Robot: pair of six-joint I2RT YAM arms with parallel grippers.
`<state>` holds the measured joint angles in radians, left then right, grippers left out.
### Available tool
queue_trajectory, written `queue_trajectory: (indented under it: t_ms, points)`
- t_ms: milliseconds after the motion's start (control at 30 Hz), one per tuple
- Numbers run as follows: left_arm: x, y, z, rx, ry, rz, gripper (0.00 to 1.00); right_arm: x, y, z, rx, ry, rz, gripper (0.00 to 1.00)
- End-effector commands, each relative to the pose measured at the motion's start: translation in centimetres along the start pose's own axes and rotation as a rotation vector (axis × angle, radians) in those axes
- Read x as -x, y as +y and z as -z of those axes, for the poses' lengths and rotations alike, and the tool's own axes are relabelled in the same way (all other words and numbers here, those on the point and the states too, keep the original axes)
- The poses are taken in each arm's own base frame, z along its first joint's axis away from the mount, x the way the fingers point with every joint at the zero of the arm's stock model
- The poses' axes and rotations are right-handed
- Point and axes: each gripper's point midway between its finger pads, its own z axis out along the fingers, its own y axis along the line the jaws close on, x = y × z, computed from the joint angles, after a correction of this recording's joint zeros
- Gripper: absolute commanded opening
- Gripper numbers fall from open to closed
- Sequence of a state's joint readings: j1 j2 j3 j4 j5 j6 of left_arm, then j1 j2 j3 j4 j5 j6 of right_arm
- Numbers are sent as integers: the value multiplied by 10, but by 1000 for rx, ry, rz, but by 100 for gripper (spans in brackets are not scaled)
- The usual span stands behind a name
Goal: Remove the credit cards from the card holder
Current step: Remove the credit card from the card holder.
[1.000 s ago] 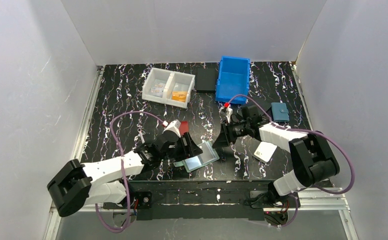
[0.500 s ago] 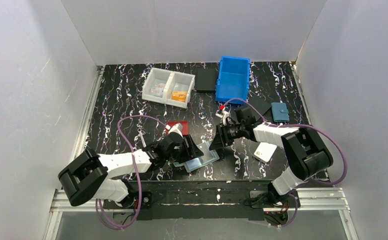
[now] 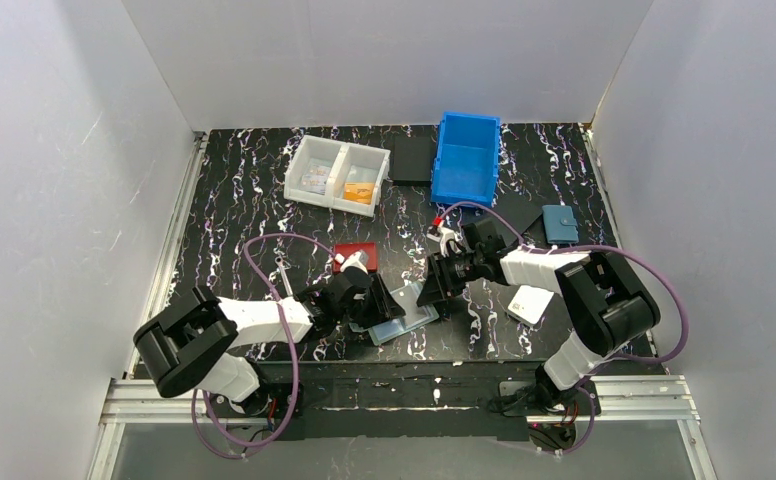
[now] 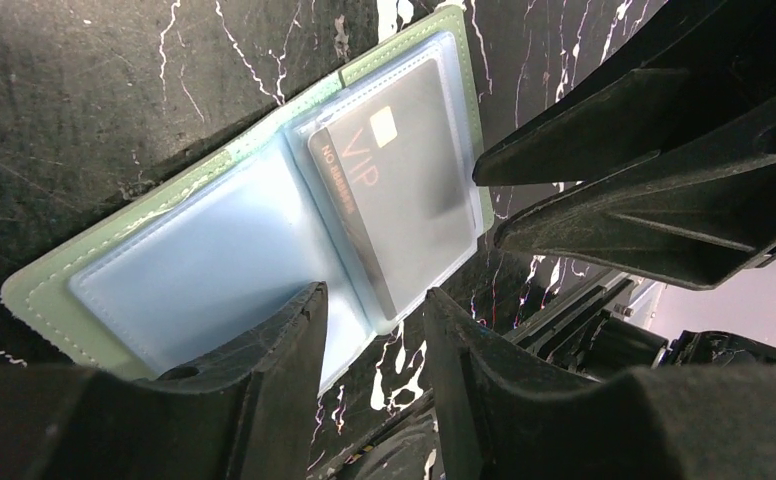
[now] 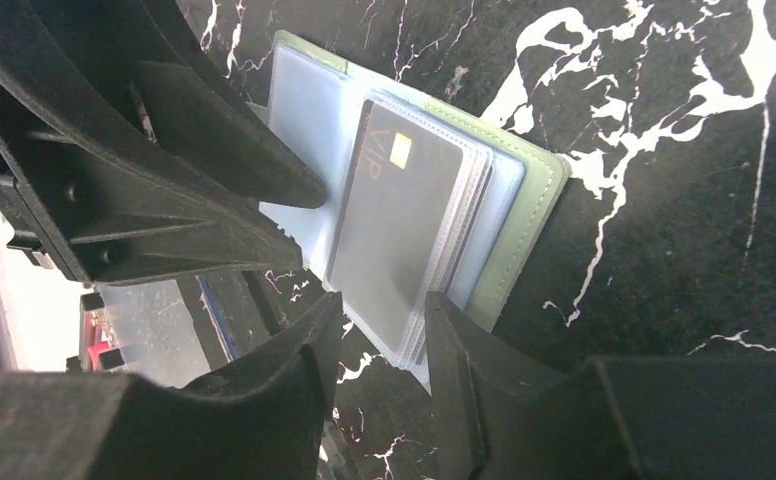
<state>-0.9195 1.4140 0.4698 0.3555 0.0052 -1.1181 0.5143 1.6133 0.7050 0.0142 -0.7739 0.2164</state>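
The sage-green card holder (image 3: 411, 317) lies open on the table between my two grippers. It also shows in the left wrist view (image 4: 39, 292) and the right wrist view (image 5: 524, 222). Its clear sleeves hold a black credit card marked VIP (image 4: 404, 170), which also shows in the right wrist view (image 5: 404, 220). My left gripper (image 4: 374, 312) is part open, with one finger over the empty left sleeve and the holder's edge between the jaws. My right gripper (image 5: 379, 312) is part open, its fingers either side of the sleeve stack's near corner. The orange and light blue cards are not visible in the holder.
A red wallet (image 3: 354, 254) lies just behind my left gripper (image 3: 372, 298). A white wallet (image 3: 531, 303) and a blue wallet (image 3: 561, 224) lie to the right. A white divided bin (image 3: 336, 175), a black pad (image 3: 412, 158) and a blue bin (image 3: 467, 158) stand at the back.
My left gripper has come down onto the holder's left half. My right gripper has moved down to the holder's right edge.
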Motion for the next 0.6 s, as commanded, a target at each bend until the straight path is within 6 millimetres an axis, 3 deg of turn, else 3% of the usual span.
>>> queue_trajectory:
  t_ms: [0,400,567]
  points:
    - [-3,6,-2,9,2,-8,39,7,6,-3,15,6,38,43]
    - [-9,6,-7,-3,34,-14,39,6,20,-6,87,20,29,40]
    - [-13,2,-6,-28,52,-8,51,4,24,-8,117,27,-10,41]
